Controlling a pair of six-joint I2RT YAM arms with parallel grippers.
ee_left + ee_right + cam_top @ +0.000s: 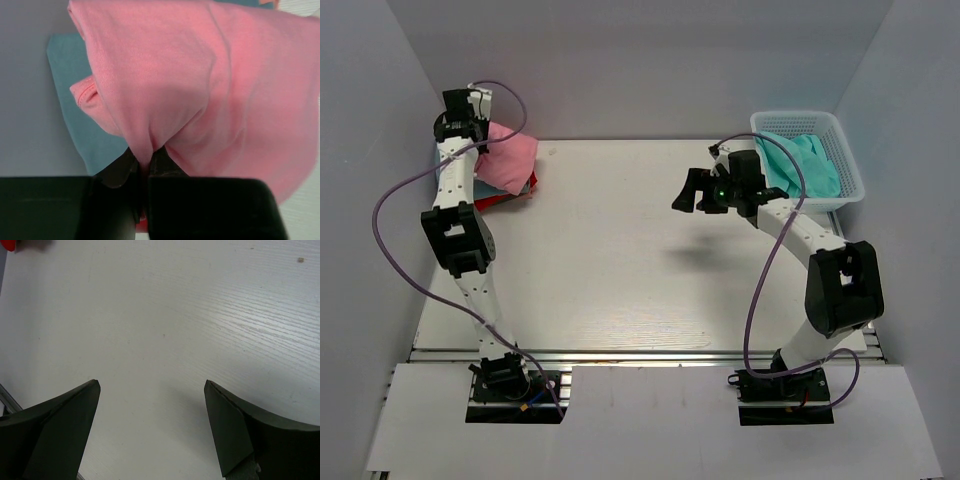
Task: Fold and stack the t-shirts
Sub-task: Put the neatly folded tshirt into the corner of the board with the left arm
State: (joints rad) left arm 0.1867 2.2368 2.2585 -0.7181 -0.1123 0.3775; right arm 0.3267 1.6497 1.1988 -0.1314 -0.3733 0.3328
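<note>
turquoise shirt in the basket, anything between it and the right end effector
Only the lattice wall of the basket, which rings the turquoise shirt. The basket is open on top and nothing lies on the shirt. The right end effector hangs open over the table left of it, facing away; a reach from above looks clear.

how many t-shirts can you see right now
4. Salmon pink t-shirt pinched in the left gripper at the far left corner; red t-shirt and dusty blue t-shirt under it; turquoise green t-shirt in the white basket, far right. More could be hidden underneath.
</note>
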